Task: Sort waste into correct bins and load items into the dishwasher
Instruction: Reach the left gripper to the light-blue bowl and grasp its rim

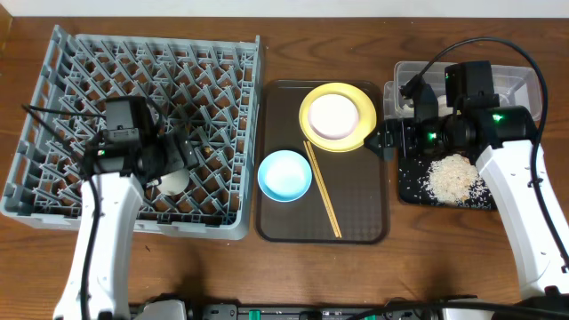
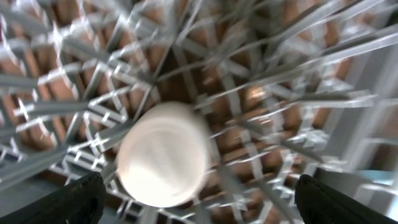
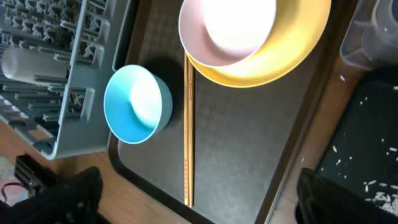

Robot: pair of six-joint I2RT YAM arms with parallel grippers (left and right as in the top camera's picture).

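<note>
Wooden tabletop (image 1: pixel 267 276): chopsticks (image 1: pixel 322 188) lie lengthwise on the brown tray (image 1: pixel 356 209), nearest the right gripper (image 1: pixel 384 142) at its edge (jaws wide, empty); left gripper (image 1: pixel 182 158), likewise wide and empty, is farther.

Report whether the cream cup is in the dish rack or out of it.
In. The cream cup sits among the upright pegs of the grey dish rack, inside its walls, not on the brown tray.

White arm links (image 1: pixel 105 227), black tools (image 2: pixel 199 200) (image 3: pixel 199 196), green lights (image 1: pixel 498 116), black cables (image 1: pixel 462 43).
</note>
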